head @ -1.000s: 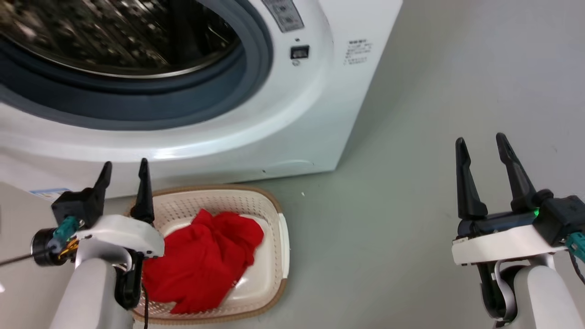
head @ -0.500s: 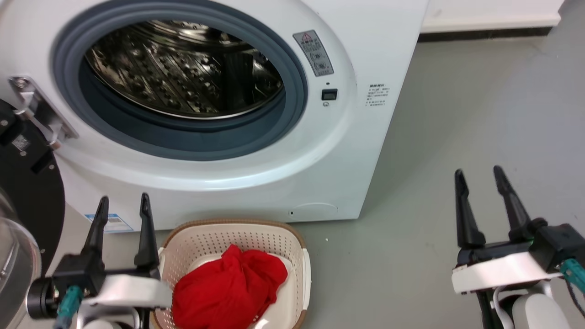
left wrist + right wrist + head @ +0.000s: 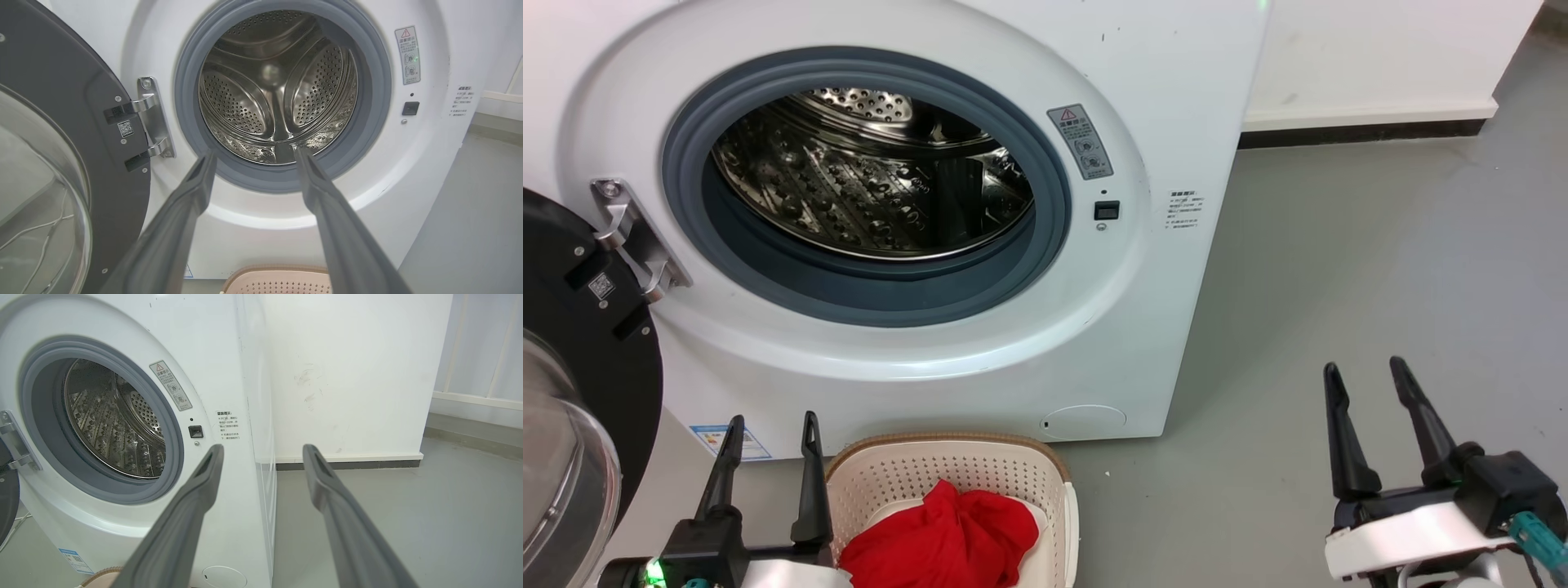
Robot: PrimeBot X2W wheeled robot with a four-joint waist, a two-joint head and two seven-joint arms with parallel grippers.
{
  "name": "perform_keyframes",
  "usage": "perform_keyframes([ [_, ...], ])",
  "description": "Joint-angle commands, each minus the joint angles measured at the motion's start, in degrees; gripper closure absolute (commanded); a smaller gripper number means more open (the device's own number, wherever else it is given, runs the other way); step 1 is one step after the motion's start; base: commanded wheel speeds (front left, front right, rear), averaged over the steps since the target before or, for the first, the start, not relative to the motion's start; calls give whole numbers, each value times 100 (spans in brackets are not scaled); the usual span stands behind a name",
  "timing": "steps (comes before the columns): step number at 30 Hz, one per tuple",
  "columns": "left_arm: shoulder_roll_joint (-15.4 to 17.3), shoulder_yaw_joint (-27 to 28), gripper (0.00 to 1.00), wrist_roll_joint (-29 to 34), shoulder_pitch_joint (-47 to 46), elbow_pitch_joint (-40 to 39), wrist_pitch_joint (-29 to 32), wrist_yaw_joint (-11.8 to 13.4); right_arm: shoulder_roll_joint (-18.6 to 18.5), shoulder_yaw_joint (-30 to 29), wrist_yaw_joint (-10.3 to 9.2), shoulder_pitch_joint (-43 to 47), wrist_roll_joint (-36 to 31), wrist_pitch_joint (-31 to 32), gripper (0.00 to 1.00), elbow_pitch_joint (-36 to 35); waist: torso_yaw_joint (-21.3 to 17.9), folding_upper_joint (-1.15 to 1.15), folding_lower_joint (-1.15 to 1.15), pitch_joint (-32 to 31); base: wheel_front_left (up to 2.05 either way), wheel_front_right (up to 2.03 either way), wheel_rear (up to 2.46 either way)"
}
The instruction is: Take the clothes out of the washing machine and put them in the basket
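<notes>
The white washing machine [image 3: 1176, 73] stands with its door swung open at the left; its steel drum [image 3: 874, 196] shows bare metal. Red clothes [image 3: 947, 539] lie bunched in the cream basket [image 3: 1045, 474] on the floor in front of the machine. My left gripper [image 3: 770, 429] is open just left of the basket, fingers pointing up at the machine. My right gripper [image 3: 1364, 371] is open over the grey floor at the right. In the left wrist view the drum [image 3: 278, 85] shows between my open fingers [image 3: 192, 196], the basket [image 3: 278, 281] below. The machine [image 3: 229, 355] fills the right wrist view's left half.
The black-rimmed glass door [image 3: 572, 392] hangs open at the far left on a metal hinge [image 3: 633, 237]. Grey floor [image 3: 1380, 245] stretches to the right of the machine up to a white wall [image 3: 1380, 57] with a dark skirting strip.
The head camera has tilted up, so the whole drum opening and door have come into view and the basket sits lower. Both grippers stay open and hold nothing.
</notes>
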Motion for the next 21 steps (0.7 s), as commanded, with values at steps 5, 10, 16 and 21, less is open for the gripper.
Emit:
perform_keyframes([
  [5,-20,-77,0,92,87,-156,-15,87,7,36,-4,172,-70,-11,0,121,-54,0,1,-36,0,0,0],
  [10,-32,-111,0,119,74,-199,-15,123,7,6,-4,132,-58,-11,0,195,-67,0,1,-37,0,0,0],
  [16,-38,-98,0,122,133,-227,-15,138,7,-8,-4,74,-9,-11,0,176,-109,0,1,-33,0,0,0],
  [21,-45,-117,0,96,125,-221,-15,135,8,-46,-4,56,24,-11,0,173,-106,0,1,-12,0,0,0],
])
